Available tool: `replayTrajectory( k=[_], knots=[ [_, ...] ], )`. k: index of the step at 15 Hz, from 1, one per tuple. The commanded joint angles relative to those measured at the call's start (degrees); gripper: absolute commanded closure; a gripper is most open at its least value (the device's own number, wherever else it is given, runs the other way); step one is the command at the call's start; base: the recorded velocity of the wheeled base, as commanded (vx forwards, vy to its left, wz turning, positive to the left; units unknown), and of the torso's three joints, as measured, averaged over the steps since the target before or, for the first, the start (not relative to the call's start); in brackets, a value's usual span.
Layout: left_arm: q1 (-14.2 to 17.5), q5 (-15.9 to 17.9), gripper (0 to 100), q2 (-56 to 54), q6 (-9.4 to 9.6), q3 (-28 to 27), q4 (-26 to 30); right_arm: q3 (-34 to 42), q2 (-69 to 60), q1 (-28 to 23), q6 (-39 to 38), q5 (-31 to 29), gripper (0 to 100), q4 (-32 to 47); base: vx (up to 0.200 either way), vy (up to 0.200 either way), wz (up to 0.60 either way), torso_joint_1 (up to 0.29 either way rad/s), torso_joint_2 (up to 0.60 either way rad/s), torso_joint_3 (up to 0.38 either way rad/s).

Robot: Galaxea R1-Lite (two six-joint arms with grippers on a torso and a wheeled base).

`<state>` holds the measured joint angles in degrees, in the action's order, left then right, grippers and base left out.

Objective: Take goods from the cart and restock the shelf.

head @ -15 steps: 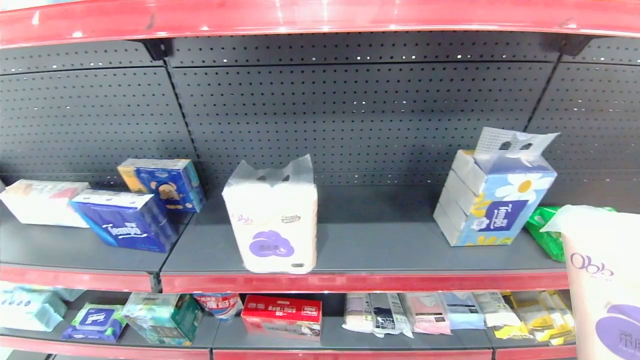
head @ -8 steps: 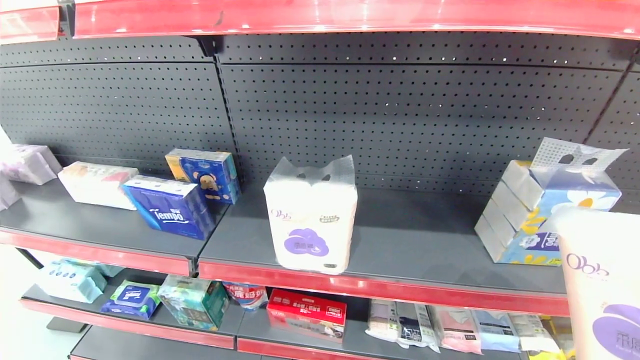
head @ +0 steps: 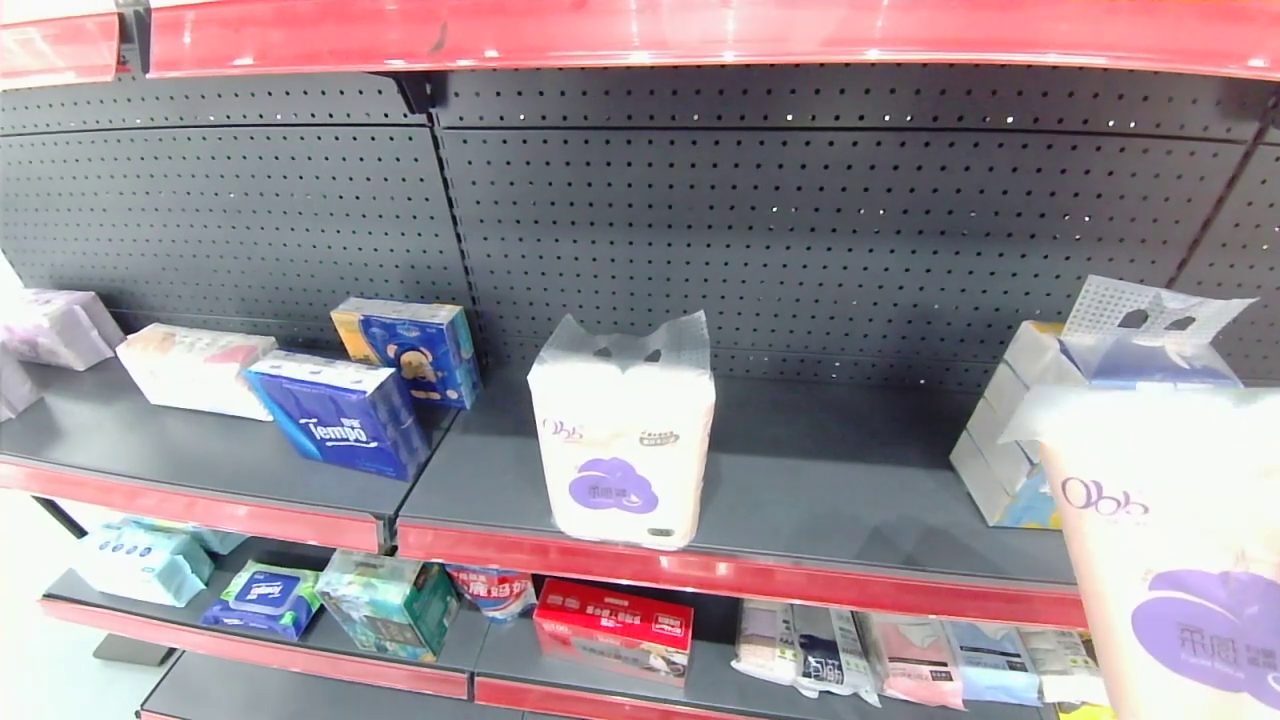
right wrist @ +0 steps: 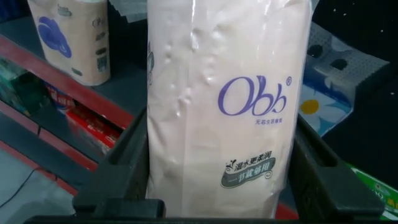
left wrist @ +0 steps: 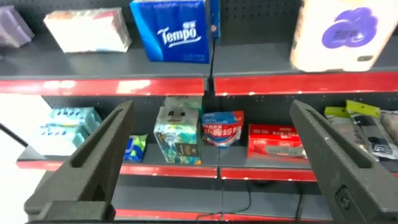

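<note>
A shop: red-edged pegboard shelves [head: 720, 575] stocked with packaged tissue goods [head: 335, 412].

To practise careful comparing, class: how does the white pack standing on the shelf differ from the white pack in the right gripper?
The shelf pack stands free at the front edge of the shelf; the held pack is clamped in the right gripper, off the shelf. The shelf pack has bare board around it; the held pack covers part of the flowered pack. Both are white wraps with a purple cloud mark.
</note>
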<state>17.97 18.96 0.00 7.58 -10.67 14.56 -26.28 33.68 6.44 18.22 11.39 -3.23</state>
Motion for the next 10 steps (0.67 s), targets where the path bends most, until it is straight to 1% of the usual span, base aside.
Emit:
replayTrajectory(
  k=[1, 3, 5, 7, 8, 9, 10],
  knots=[
    [0.0, 0.1, 0, 0.0, -0.11, 3.0, -1.9, -1.2, 7.0, 3.8, -0.3, 0.4, 100, -3.0, 0.0, 0.0, 0.0, 0.0, 0.0, 0.0],
    [0.0, 0.3, 0, 0.0, -0.81, 5.7, -6.6, -1.2, 9.5, 4.9, -0.3, 0.4, 100, -5.2, 0.0, 0.0, 0.0, 0.0, 0.0, 0.0],
    [0.0, 0.5, 0, 0.0, -1.08, 5.8, -7.3, -1.8, 10.8, 5.0, -0.5, 0.5, 100, -5.4, 0.0, 0.0, 0.0, 0.0, 0.0, 0.0],
    [0.0, -0.2, 0, 0.0, -0.9, 6.0, -8.4, -2.3, 11.8, 5.0, -0.8, 0.5, 100, -5.4, 0.0, 0.0, 0.0, 0.0, 0.0, 0.0],
    [0.0, -4.9, 0, 0.0, -1.17, 6.8, -9.8, -2.5, 12.2, 5.0, -0.8, 0.5, 100, -5.5, 0.0, 0.0, 0.0, 0.0, 0.0, 0.0],
    [0.0, -7.8, 0, 0.0, -1.52, 7.7, -10.6, -2.5, 12.2, 5.0, -0.9, 0.5, 100, -5.5, 0.0, 0.0, 0.0, 0.0, 0.0, 0.0],
    [0.0, -8.2, 0, 0.0, -2.4, 8.4, -12.0, -2.5, 12.0, 5.0, -0.9, 0.5, 100, -5.4, 0.0, 0.0, 0.0, 0.0, 0.0, 0.0]
  ],
)
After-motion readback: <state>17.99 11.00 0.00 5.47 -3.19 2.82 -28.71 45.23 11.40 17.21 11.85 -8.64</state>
